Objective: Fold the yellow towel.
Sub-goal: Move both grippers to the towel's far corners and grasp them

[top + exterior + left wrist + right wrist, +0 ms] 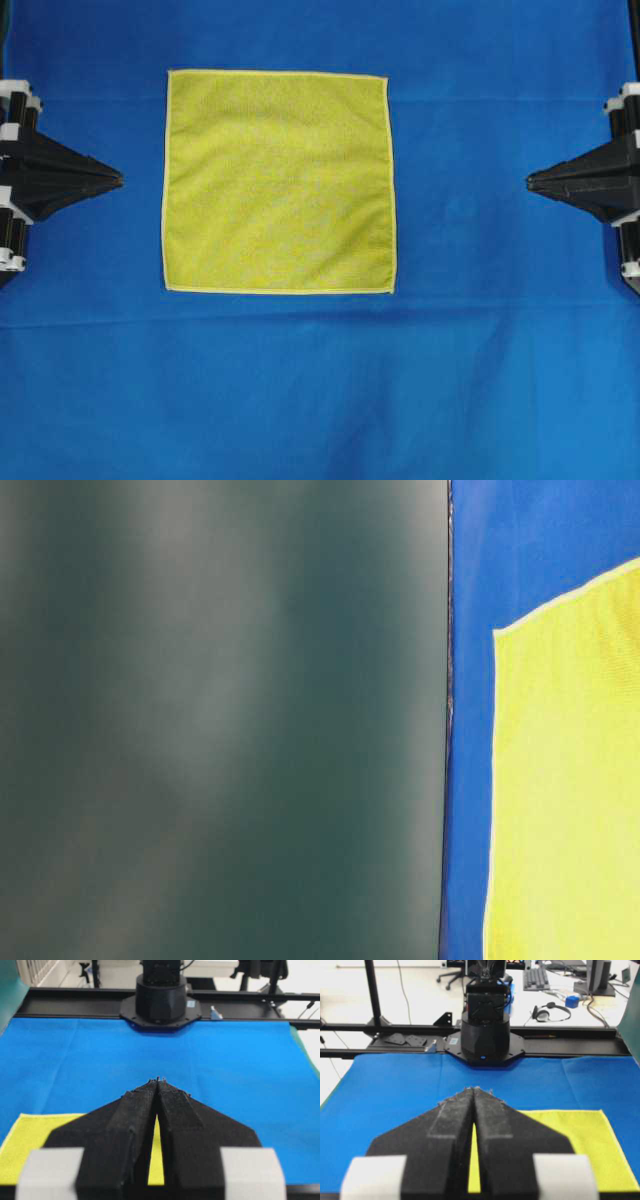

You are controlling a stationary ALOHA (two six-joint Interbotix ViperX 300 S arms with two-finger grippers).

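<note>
The yellow towel lies flat and unfolded, a square with a paler hem, on the blue cloth left of centre in the overhead view. It also shows in the table-level view, the left wrist view and the right wrist view. My left gripper is shut and empty, hovering just left of the towel's left edge. My right gripper is shut and empty, well to the right of the towel's right edge. Both tips meet in the left wrist view and the right wrist view.
A large blue cloth covers the whole table. A dark green panel blocks most of the table-level view. The opposite arm's black base stands at the far table edge in the left wrist view and the right wrist view.
</note>
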